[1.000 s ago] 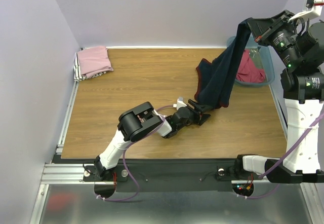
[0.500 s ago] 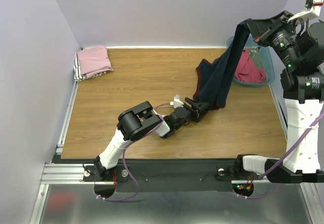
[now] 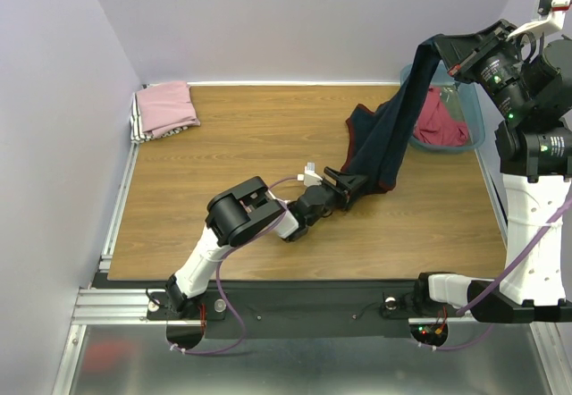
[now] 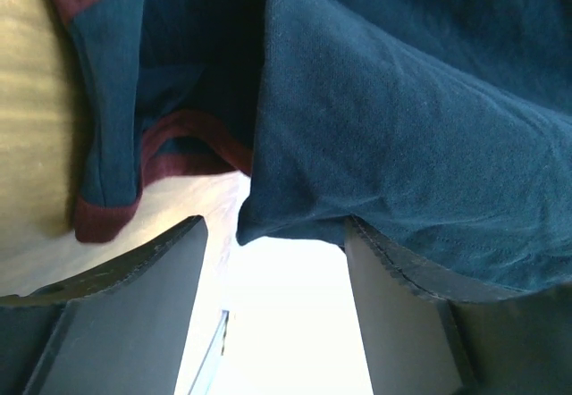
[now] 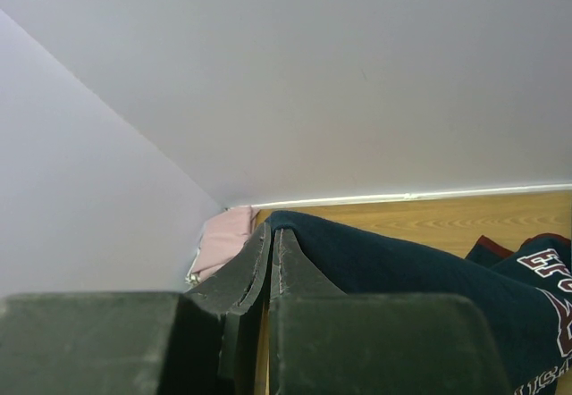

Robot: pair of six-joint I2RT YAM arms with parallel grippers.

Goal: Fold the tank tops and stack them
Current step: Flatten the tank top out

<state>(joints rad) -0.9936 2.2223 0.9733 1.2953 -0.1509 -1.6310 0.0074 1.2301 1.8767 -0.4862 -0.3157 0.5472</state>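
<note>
My right gripper [image 5: 271, 234] is pressed shut on a fold of the jersey [image 3: 393, 136], held high at far right above the bin [image 3: 475, 113]. White lettering shows only in the right wrist view. The left wrist view alone shows my left gripper [image 4: 277, 252] spread, with the navy hem hanging between the fingers, unpinched. Since a second ago the left gripper has drawn back a little, still at the jersey's low end at mid-table.

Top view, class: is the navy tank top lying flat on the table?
No, the right pincer holds one end raised, so the navy tank top hangs slanting down to the table.
</note>
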